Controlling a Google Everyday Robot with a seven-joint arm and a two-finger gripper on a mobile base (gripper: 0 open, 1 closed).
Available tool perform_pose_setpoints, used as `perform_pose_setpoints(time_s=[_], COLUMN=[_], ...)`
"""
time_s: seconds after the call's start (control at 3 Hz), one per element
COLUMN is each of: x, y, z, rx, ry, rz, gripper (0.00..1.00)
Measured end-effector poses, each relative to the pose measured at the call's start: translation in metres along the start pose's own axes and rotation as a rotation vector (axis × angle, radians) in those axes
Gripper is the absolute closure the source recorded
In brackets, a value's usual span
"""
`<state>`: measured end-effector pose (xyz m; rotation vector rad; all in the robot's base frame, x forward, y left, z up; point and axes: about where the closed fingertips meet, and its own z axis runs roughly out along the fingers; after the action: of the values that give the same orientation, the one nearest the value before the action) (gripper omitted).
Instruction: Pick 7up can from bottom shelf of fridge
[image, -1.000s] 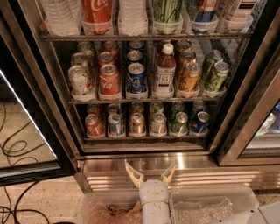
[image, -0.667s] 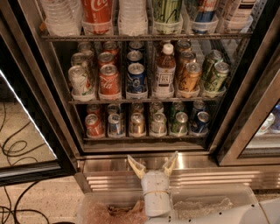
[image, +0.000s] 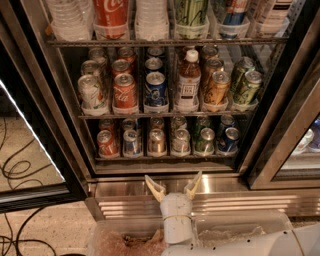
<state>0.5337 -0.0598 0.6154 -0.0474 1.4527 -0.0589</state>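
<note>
The fridge (image: 280, 80) stands open ahead of me, above its ribbed steel base (image: 235, 202). The bottom shelf (image: 165, 157) holds a front row of short cans: red, blue-silver, gold, a pale silvery one, dark green and blue. The pale silvery can, fourth from the left, looks like the 7up can (image: 180, 141). It stands upright between the gold can (image: 156, 141) and the dark green can (image: 205, 140). My gripper (image: 173, 181) is open and empty, low in front of the steel base. It is just below the shelf and slightly left of the 7up can.
The middle rack (image: 165, 114) carries taller cans and a brown bottle (image: 188, 80). The top rack holds large bottles and cans. The open glass door (image: 30, 150) is at the left, with black cables (image: 20, 170) on the floor. A second door frame (image: 285, 150) is at the right.
My gripper has moved level toward the fridge base, and its fingers have spread a little wider. The cans have not moved.
</note>
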Motion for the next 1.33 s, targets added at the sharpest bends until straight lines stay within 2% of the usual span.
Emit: perform_pose_setpoints(time_s=[0.33,0.67,1.33], x=[0.012,0.012,0.004], y=[-0.033,-0.033,-0.018], z=[0.018,0.025,0.050], rx=[0.097,0.079,-0.001], ry=[-0.003,-0.015,-0.048], rz=[-0.020,-0.025,-0.038], gripper=[0.00,0.00,0.00])
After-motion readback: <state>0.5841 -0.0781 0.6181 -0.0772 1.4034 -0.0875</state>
